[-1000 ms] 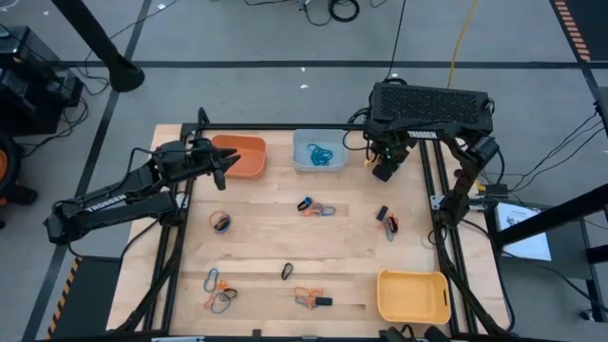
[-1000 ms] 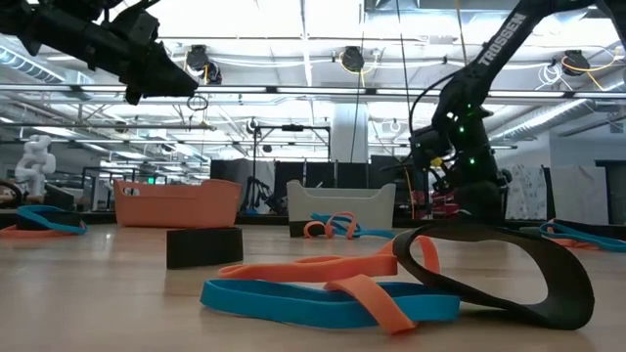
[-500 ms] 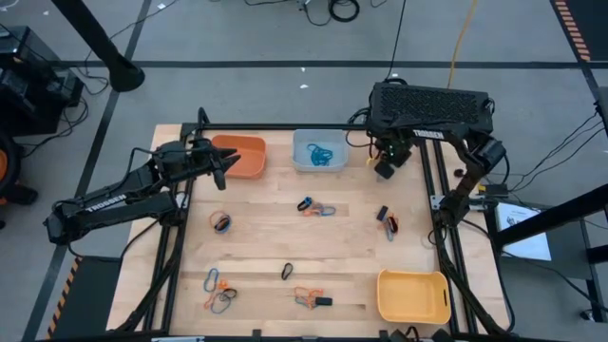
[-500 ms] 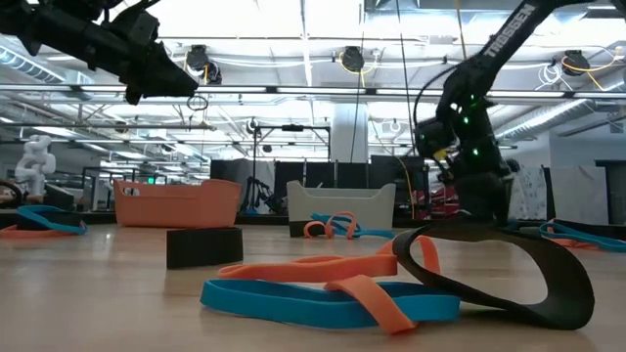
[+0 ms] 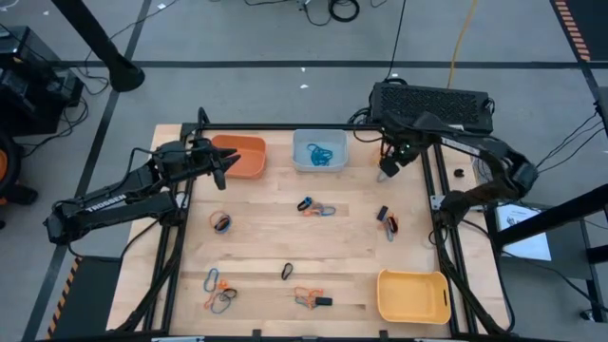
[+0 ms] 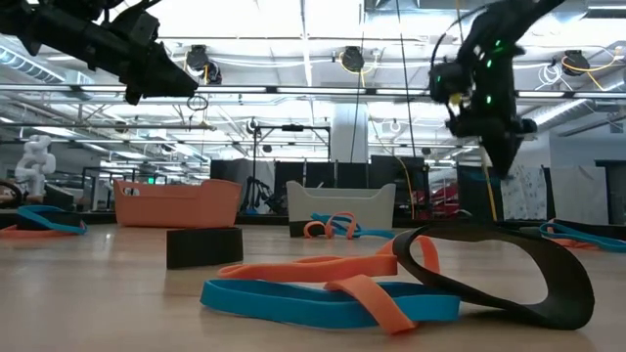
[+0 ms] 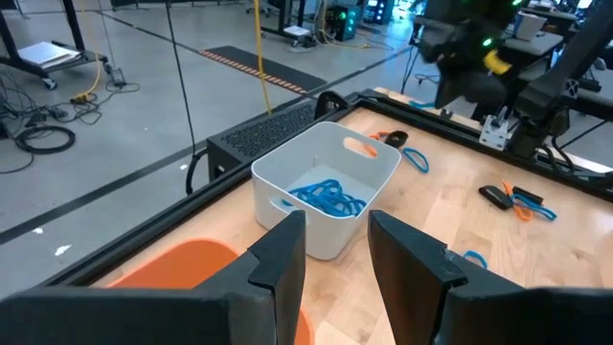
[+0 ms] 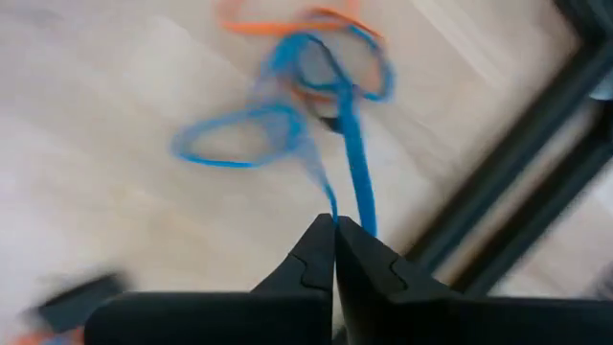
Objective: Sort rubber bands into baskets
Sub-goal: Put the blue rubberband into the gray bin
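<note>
Pincer [image 8: 334, 228] of the right arm, pressed together on a thin blue rubber band [image 8: 347, 153] lifted near the counter's far right edge, next needs carrying to the pale blue-grey plastic basket [image 5: 319, 152].

Illumination is bright and even, supplied by ceiling fixtures [image 6: 352, 61] that flare white in the low view. Shadows on the surface [image 5: 266, 237] are soft and faint. The right wrist view is heavily motion-blurred. In the low view, the right arm [image 6: 484, 83] is smeared.
</note>
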### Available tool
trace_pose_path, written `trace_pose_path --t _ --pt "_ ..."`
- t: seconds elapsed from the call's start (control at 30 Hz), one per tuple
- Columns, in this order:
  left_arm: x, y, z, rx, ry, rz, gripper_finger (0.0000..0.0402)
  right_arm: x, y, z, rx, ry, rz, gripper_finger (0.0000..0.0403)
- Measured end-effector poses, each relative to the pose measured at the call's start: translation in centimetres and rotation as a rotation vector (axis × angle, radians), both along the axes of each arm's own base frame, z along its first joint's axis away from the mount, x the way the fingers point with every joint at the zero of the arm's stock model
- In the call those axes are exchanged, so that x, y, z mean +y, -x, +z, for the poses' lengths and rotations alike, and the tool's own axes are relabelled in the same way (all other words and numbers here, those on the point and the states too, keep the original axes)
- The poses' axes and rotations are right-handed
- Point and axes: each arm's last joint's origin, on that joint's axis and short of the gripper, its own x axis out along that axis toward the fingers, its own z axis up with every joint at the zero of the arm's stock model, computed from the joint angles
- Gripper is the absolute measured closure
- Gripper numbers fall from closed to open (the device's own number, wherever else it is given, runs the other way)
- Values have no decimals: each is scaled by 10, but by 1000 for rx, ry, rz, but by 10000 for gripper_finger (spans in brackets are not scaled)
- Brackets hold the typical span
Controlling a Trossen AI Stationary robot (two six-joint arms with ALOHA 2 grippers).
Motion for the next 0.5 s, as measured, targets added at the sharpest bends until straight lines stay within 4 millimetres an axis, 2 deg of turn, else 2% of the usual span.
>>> trace_pose_path --t 0.1,0.2,0.37,0.5 --pt "0 0 0 0 0 1 278 11 -5 12 -112 32 4 402" --pt "0 0 0 0 0 1 278 17 -19 20 -249 96 26 402" --pt "0 0 0 0 -1 1 278 22 -54 24 -465 206 88 403" --pt "0 0 0 0 0 1 278 18 -85 19 -604 275 132 403"
